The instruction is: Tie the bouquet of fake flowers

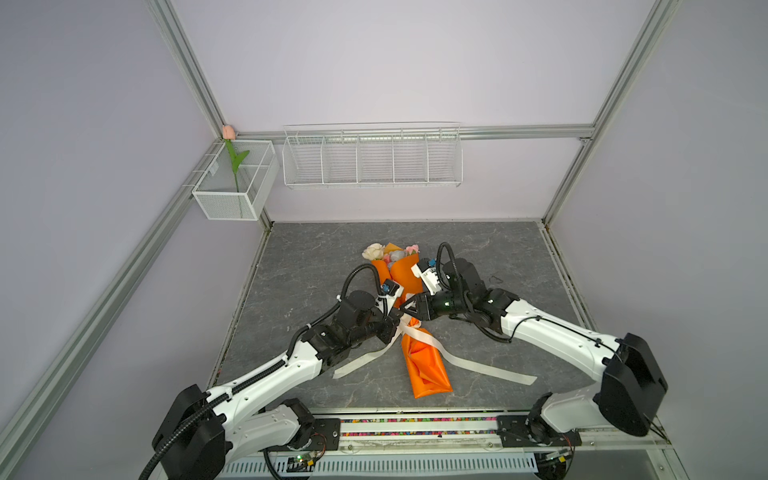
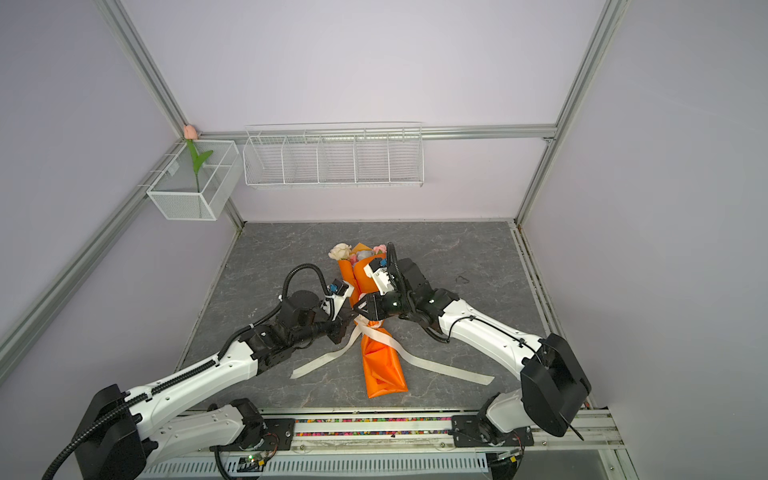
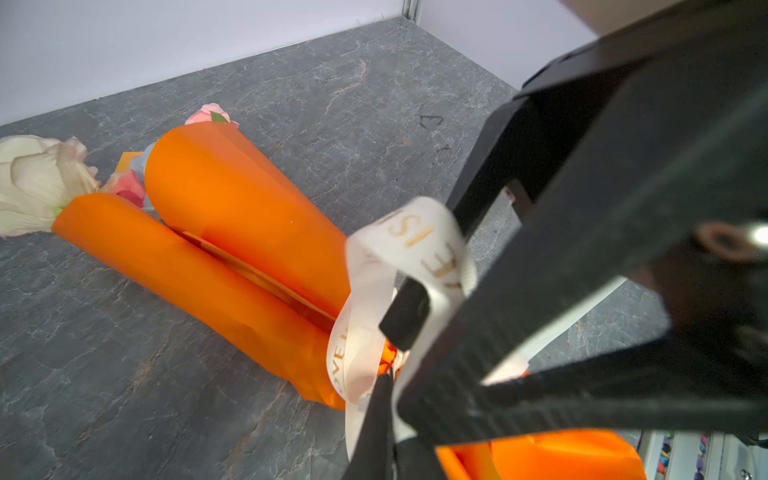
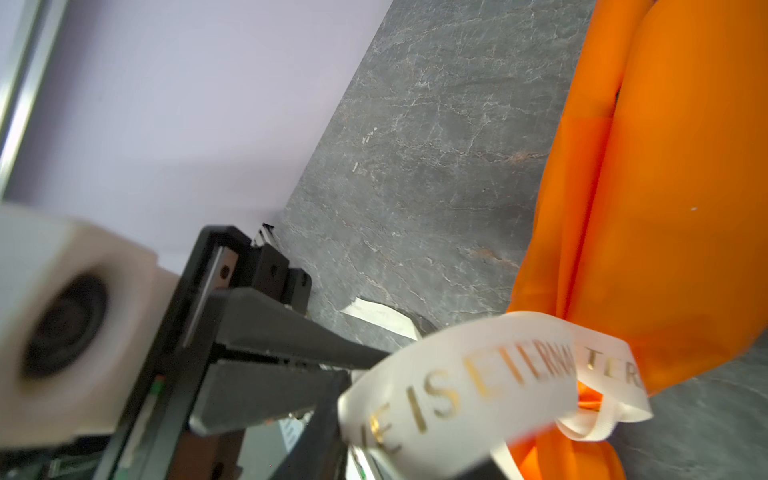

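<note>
The bouquet of fake flowers [image 1: 424, 365] [image 2: 380, 368] lies in its orange wrapping paper mid-table, blooms [image 1: 374, 251] pointing to the back wall. A white ribbon [image 1: 478, 365] [image 3: 415, 237] with gold lettering circles its narrow waist, and both tails trail on the table. My left gripper [image 1: 400, 323] [image 2: 351, 326] [image 3: 392, 386] is shut on the ribbon at the waist. My right gripper [image 1: 409, 306] [image 2: 360, 307] is just above it, jaws apart. A ribbon loop [image 4: 478, 374] hangs over one of its fingers [image 3: 405, 320].
A white mesh basket [image 1: 232, 199] on the left wall holds a single pink tulip [image 1: 228, 133]. A white wire rack [image 1: 372, 158] hangs on the back wall. Both arms cross the front half of the grey table [image 1: 519, 257]. A rail [image 1: 415, 424] runs along the front edge.
</note>
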You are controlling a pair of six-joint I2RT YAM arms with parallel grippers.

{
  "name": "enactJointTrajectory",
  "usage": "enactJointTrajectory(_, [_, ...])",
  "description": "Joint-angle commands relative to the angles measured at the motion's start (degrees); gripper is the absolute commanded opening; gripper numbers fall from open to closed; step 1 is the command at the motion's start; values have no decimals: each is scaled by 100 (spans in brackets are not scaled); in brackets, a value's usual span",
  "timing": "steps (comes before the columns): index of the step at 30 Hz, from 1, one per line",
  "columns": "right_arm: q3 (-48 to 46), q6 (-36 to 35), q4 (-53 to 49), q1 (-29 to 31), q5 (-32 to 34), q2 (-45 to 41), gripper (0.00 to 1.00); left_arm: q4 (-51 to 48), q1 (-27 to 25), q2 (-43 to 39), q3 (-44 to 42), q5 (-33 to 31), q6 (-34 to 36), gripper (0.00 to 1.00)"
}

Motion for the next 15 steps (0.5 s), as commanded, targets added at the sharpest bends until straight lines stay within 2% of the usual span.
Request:
enactJointTrajectory(1, [-272,-67,-598,-6,427,-717,45,185,21,30,-34,-62,-170,0])
enactJointTrajectory(4, [-778,-116,-953,-90,932,-1324,58,196,21,38,-125,-121,-441,0])
enactJointTrajectory(7, [-1322,-52,-1467,-185,1593,-1743,64,251,21,-100,-245,-105,-661,0])
enactJointTrajectory(10, [-1647,29,-1852,-229,1797,-1825,75,410,21,-247,-441,-63,-858,0])
enactJointTrajectory(12, [-1588,123,-2455,-229,2045,-1625,70,443,21,-317,-524,-65,-1019,0])
enactJointTrajectory(15, [-1849,79,-2543,-136,1968,-1597,67,448,21,-400,-606,-57,-1229,0])
